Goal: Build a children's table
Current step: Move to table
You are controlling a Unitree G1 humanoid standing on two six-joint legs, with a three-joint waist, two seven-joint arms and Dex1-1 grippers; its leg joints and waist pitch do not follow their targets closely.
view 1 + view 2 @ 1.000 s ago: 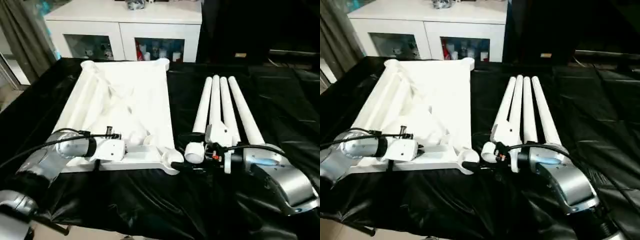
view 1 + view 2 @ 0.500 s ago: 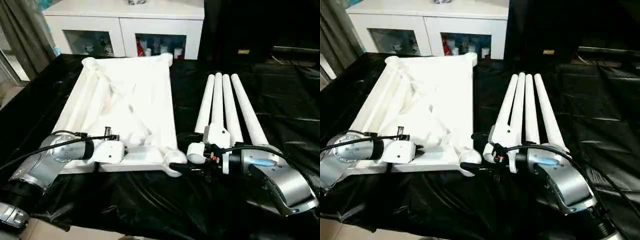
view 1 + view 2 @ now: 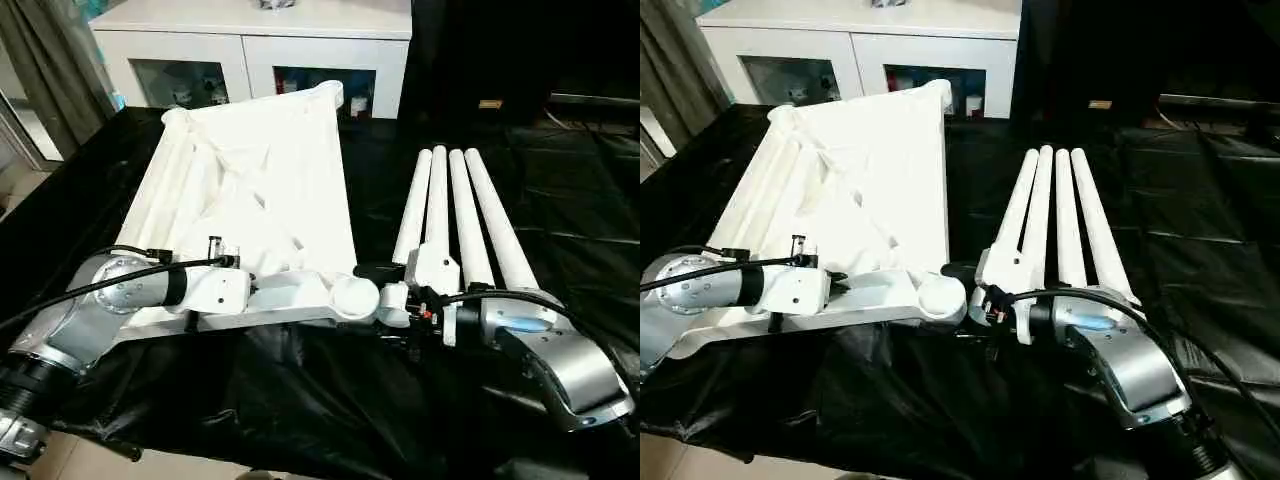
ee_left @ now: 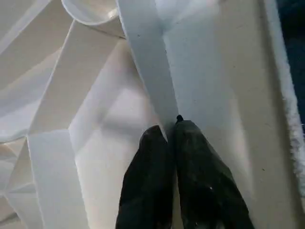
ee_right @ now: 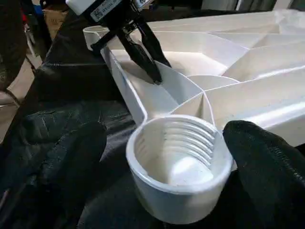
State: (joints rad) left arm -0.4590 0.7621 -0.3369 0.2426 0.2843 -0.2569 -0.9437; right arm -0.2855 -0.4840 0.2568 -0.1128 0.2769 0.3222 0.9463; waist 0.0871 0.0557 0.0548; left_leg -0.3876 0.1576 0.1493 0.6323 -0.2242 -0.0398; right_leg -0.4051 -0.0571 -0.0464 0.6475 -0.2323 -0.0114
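I see the white tabletop [image 3: 262, 190] lying underside up on the black cloth [image 3: 300, 400], with its ribs facing the camera, and it is my reference for everything else. Its far edge reaches toward the white cabinet [image 3: 250, 45], and its near edge looks lifted a little above the cloth, though I cannot be sure of it. The left gripper [image 4: 170, 131] has its two black fingers pressed together on a thin rib [image 4: 147, 62] of the underside, close to the near edge of the tabletop, so it is clenched on that rib. The right gripper [image 5: 167, 157] is at the near right corner of the tabletop, and its fingers [image 5: 267, 162] are spread wide on both sides of the round corner socket [image 5: 176, 164], which has threads inside; I cannot tell if they touch it. The four white legs [image 3: 455, 215] lie side by side on the cloth, to the right of the tabletop and apart from it.
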